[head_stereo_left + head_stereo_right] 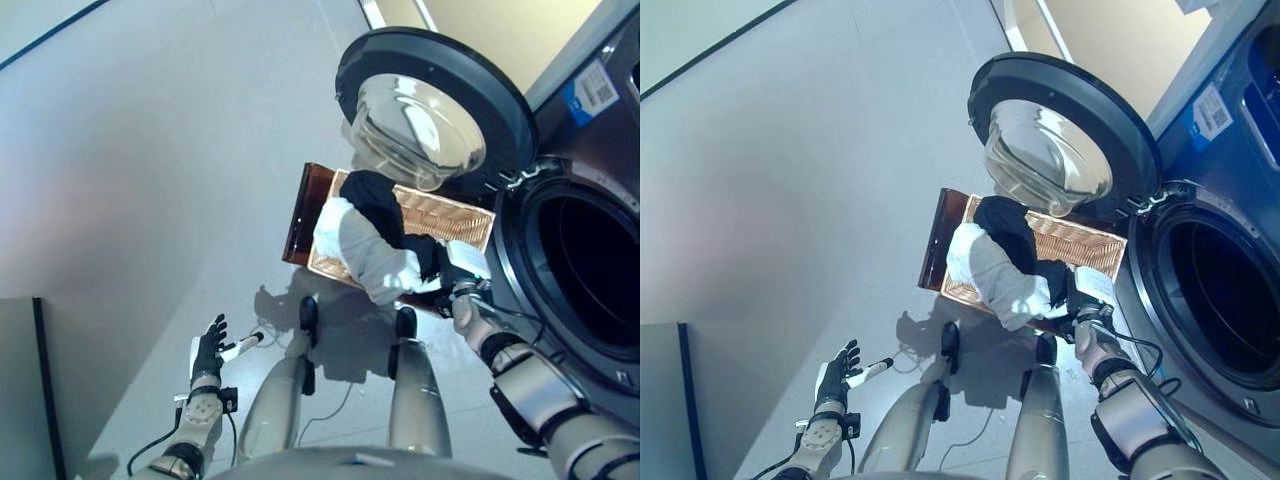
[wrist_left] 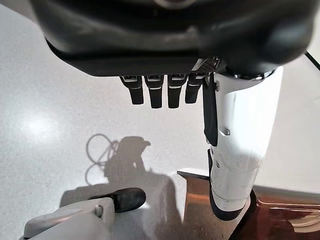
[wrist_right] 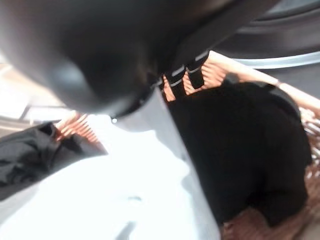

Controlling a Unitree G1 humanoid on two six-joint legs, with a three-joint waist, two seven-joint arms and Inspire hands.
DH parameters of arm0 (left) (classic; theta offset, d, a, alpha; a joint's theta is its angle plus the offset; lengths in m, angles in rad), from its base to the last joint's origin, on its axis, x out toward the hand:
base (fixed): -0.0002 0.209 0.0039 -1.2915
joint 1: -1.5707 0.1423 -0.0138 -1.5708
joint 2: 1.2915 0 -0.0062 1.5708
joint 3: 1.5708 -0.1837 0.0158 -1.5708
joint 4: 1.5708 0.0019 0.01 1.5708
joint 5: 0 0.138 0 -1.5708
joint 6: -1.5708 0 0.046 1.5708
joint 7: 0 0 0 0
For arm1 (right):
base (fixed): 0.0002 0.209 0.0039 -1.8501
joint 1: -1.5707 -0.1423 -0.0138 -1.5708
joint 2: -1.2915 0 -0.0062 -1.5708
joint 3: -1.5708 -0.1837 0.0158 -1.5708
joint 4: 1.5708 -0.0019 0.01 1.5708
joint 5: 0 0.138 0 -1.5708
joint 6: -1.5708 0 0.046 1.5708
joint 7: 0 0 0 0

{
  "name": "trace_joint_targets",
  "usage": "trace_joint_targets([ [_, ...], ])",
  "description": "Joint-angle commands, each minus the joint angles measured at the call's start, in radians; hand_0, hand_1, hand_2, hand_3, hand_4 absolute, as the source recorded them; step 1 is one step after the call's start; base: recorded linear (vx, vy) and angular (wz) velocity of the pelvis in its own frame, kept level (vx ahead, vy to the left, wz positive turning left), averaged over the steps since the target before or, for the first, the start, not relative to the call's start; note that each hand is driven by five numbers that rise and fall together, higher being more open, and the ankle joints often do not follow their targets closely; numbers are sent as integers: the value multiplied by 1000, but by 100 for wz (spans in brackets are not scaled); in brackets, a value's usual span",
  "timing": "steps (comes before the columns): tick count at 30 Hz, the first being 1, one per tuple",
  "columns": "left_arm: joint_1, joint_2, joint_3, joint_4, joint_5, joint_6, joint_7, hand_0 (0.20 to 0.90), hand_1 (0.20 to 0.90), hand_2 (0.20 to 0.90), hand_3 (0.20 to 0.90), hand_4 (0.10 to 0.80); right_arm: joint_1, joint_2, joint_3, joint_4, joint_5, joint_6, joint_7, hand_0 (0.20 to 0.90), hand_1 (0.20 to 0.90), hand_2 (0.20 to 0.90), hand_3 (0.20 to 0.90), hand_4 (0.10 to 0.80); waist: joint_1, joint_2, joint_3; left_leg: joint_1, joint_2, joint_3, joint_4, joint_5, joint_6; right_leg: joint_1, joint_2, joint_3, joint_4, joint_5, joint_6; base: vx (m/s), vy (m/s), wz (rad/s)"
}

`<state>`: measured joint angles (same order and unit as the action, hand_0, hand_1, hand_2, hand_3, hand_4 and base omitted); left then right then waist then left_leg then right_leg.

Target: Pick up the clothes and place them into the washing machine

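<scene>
- Clothes (image 1: 372, 245), a white garment and a black one, are lying heaped in a woven basket (image 1: 450, 215) that is sitting on a low reddish-brown stand just beside the washing machine (image 1: 590, 250).
- The machine's round door (image 1: 430, 105) is standing wide open, its glass bowl hanging over the basket's far end, and the drum opening (image 1: 590, 275) is looking dark, with no garment showing inside it as far as can be seen.
- The right hand (image 1: 1080, 300) is reaching into the near corner of the basket, at the edge of the heap where the white and black cloth meet.
- Its wrist view is showing dark fingers (image 3: 192, 76) stretched out over the black cloth, with wicker visible between them; whether they are already closing on any fabric I cannot tell, since the hand's bulk is hiding most of them.
- The left hand (image 1: 208, 348) is hanging well apart from the basket, out over bare floor, with its fingers straight and spread and nothing in them.
- Judging by this, the task is sitting near its start: the pile is not yet lifted, and grasping, carrying to the drum and releasing are all left to do.
</scene>
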<state>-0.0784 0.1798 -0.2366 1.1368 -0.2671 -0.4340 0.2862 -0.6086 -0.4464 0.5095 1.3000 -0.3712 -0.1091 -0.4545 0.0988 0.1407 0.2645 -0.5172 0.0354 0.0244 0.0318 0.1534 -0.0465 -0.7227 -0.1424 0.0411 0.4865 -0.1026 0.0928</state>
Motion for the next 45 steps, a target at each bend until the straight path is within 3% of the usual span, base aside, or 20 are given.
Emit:
trace_joint_targets([
  [1, -13, 111, 62, -29, -16, -29, 39, 900, 900, 900, 900, 800, -73, -31, 20, -20, 7, -12, -25, 900, 900, 900, 900, 800, 0, -19, 20, -51, -65, 19, 100, -86, 11, 86, -11, 17, -310, 198, -22, -62, 44, 12],
  [7, -3, 127, 65, -44, -22, -34, 38, 900, 900, 900, 900, 800, -84, -56, 12, -25, 15, -10, -33, 900, 900, 900, 900, 800, 3, -11, 42, -91, -75, 18, 129, -88, 15, 56, -18, 14, -286, 197, -23, -43, 26, 6],
  [17, -16, 135, 59, -41, -13, -24, 35, 900, 900, 900, 900, 800, -120, -86, 38, 1, 1, -13, -6, 900, 900, 900, 900, 800, -4, 5, 72, -225, -101, 34, 283, -139, 27, -73, -22, 64, -146, 164, -36, -59, 39, 0],
  [27, -18, 135, 65, -45, 8, -2, 7, 900, 900, 900, 900, 800, -144, -63, 73, 40, -29, -1, 38, 900, 900, 900, 900, 800, 6, 16, 61, -279, -107, 49, 370, -175, 34, -130, -20, 89, -61, 134, -49, -10, 15, -1],
  [28, -16, 135, 65, -49, 11, 0, 7, 900, 900, 900, 900, 800, -146, -59, 79, 44, -42, 5, 39, 507, 507, 507, 507, 520, 9, 16, 59, -277, -108, 50, 366, -174, 35, -128, -20, 88, -65, 136, -49, 1, 19, -8],
  [29, -17, 137, 68, -47, 13, 1, 7, 900, 900, 900, 900, 800, -152, -57, 83, 44, -48, 8, 41, 211, 211, 211, 211, 308, 10, 16, 58, -277, -108, 50, 365, -173, 35, -127, -20, 89, -67, 138, -48, -4, 18, -7],
  [45, -30, 138, 77, -20, 31, 11, 16, 900, 900, 900, 900, 800, -163, -55, 86, 69, -122, 45, 19, 200, 200, 200, 200, 300, 19, 10, 30, -254, -110, 58, 318, -160, 42, -100, -23, 88, -138, 173, -38, 5, 9, -3],
])
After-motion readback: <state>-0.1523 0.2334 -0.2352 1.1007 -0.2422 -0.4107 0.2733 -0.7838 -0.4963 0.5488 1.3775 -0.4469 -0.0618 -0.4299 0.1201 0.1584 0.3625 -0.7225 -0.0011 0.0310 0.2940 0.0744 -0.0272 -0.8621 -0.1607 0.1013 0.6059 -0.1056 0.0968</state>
